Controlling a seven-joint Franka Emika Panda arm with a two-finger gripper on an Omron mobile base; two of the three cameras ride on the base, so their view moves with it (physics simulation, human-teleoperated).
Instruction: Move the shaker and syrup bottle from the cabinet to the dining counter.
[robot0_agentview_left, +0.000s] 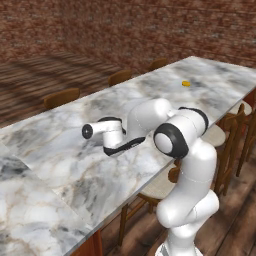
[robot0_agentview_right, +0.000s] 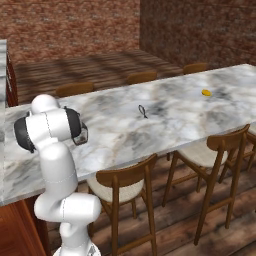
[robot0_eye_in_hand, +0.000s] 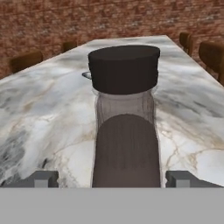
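Shaker (robot0_eye_in_hand: 126, 118), dark-capped, stands upright on dining counter (robot0_agentview_left: 60, 140) at 12 o'clock from gripper (robot0_eye_in_hand: 118, 178), between the spread, released fingers (robot0_eye_in_hand: 41, 178). Risk: retreating sideways clips it and tips it. Syrup bottle not delivered yet.

The tabletop (robot0_agentview_left: 75, 150) is polished grey-veined white marble. The chairs (robot0_agentview_right: 125, 187) are brown wood with pale matt seat pads. The shaker (robot0_eye_in_hand: 126, 122) looks like clear ribbed glass with a matt dark cap. The walls (robot0_agentview_right: 200, 30) are rough red brick.
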